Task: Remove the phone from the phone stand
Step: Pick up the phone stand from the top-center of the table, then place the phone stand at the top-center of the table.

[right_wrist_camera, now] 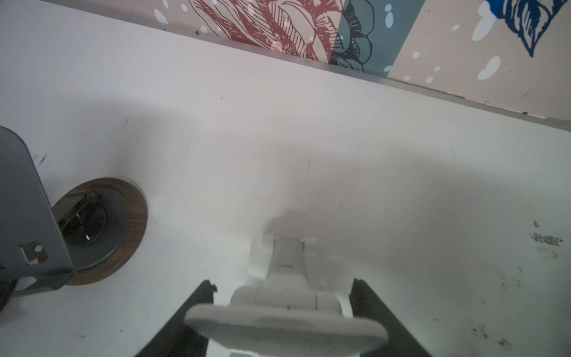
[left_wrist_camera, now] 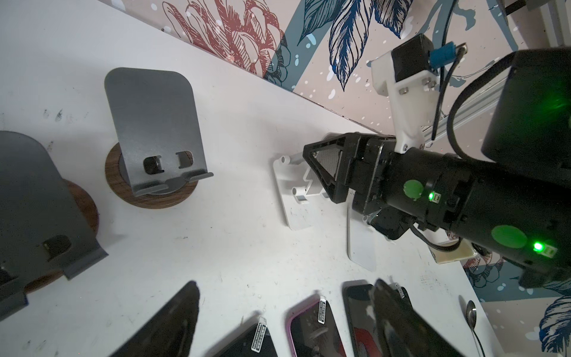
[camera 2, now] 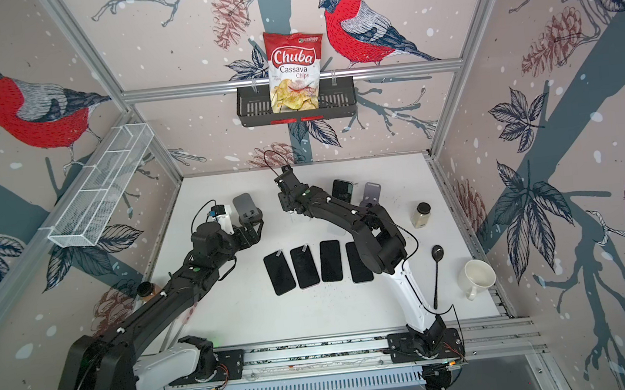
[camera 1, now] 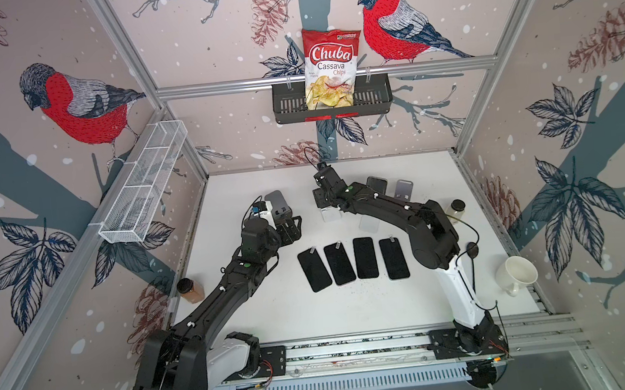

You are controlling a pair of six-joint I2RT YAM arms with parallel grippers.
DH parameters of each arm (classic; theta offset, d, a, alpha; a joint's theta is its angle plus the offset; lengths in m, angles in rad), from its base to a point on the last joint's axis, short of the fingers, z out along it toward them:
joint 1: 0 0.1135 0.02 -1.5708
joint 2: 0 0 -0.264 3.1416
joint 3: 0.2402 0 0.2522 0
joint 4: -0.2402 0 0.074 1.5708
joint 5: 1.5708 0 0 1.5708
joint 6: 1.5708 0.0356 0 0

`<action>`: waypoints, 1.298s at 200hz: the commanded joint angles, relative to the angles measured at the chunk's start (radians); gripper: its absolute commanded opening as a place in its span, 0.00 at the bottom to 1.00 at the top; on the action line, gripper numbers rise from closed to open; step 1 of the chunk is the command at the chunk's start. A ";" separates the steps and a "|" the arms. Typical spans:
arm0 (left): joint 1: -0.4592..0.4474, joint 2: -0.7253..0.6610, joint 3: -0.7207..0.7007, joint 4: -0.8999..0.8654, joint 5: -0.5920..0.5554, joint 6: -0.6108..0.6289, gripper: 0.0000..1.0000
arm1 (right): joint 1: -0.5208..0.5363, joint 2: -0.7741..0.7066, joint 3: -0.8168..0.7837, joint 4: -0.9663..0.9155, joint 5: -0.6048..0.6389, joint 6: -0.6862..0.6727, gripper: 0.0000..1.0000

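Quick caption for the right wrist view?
Right gripper straddling a white stand on the table, with a gray wood-based stand nearby.

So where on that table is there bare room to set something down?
Widest free patch: the front strip between the row of flat phones and the front rail. A narrower bare band runs along the back wall. Crowded: the middle, with stands and both arms; mug, spoon and jar line the right edge.

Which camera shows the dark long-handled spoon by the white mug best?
A top view: the dark long-handled spoon lies fully visible. In a top view the right arm hides all but its bowl; left wrist catches only its bowl end; right wrist, nothing.
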 commanded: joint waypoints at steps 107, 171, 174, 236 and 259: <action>0.000 -0.021 -0.012 0.017 -0.012 0.035 0.86 | 0.037 0.127 0.144 0.104 -0.166 -0.058 0.60; -0.001 -0.029 -0.016 0.017 -0.013 0.036 0.87 | 0.037 0.146 0.164 0.084 -0.154 -0.058 0.75; 0.000 -0.030 -0.016 0.017 -0.012 0.036 0.86 | 0.037 0.145 0.166 0.084 -0.154 -0.056 0.76; 0.000 -0.036 0.013 -0.035 -0.007 0.059 0.86 | 0.037 0.112 0.196 0.055 -0.145 -0.052 0.91; 0.000 -0.034 0.034 -0.063 0.012 0.084 0.86 | 0.033 0.074 0.193 0.045 -0.126 -0.043 0.94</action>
